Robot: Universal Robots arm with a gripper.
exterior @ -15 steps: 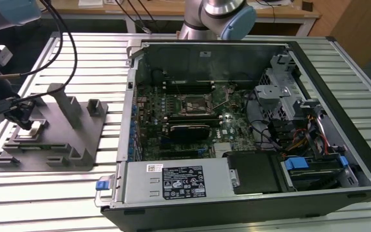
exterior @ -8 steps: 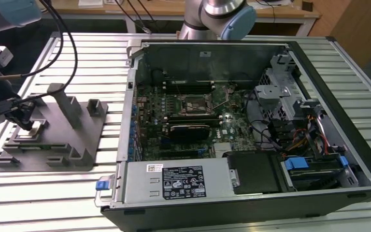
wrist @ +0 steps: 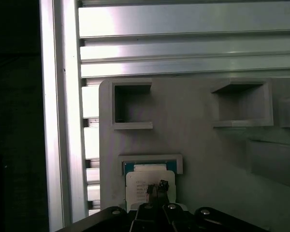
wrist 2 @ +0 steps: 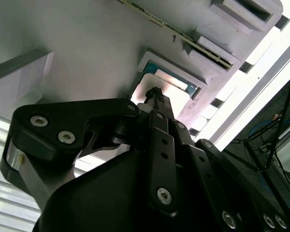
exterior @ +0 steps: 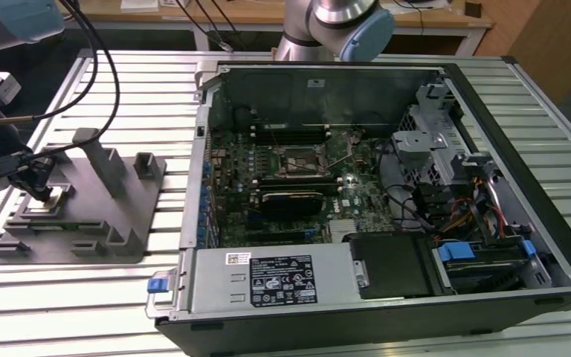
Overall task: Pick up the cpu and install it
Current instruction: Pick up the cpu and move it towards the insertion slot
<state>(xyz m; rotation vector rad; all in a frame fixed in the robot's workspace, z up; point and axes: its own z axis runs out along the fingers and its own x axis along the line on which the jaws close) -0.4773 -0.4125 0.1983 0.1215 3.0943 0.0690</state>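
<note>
The cpu (wrist: 141, 178) is a pale square chip lying flat in a framed recess of the grey holder block (wrist: 203, 154). In the exterior view the cpu (exterior: 59, 198) sits at the block's left end. My gripper (wrist: 155, 186) hangs right over the chip with its black fingertips drawn together, shut. The tips rest on or just above the chip's top face; I cannot tell whether they touch it. In the second wrist view the gripper (wrist 2: 154, 93) points down at the cpu (wrist 2: 173, 93). The black square socket frame (exterior: 299, 160) lies on the motherboard inside the open computer case.
The grey holder block (exterior: 117, 216) carries upright posts (exterior: 102, 160) and other recesses close to my arm. The open computer case (exterior: 365, 74) lies toward the exterior view's right on the slatted metal table (exterior: 68, 305). Cables hang above the block.
</note>
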